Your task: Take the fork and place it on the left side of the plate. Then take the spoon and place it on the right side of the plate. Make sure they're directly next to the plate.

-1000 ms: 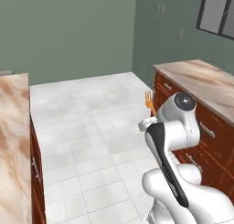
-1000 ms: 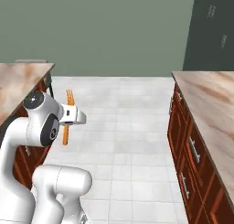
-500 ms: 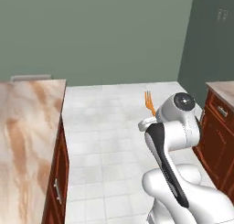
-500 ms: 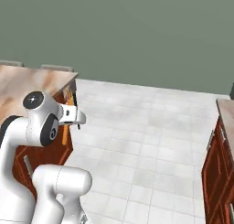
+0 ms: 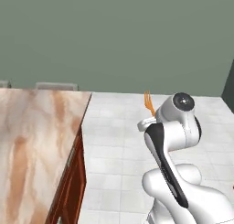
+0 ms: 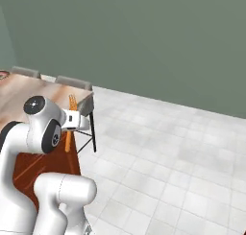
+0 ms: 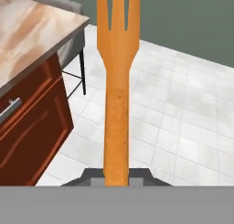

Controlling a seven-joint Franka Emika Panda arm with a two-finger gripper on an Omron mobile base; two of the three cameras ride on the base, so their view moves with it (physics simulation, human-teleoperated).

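The gripper [image 7: 116, 175] is clenching the fork [image 7: 117, 81] by its handle end; the slim, all-orange fork is pointing tines-outward over the tiled floor [image 7: 183, 118], just beside the marble counter [image 7: 32, 35].

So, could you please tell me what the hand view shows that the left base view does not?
The hand view gives the fork close up, handle running down into the shut gripper, plus the legs of a stool. The left base view gives the robot's arm and the broad top of the counter. Both share the fork, counter, tiled floor and green wall.
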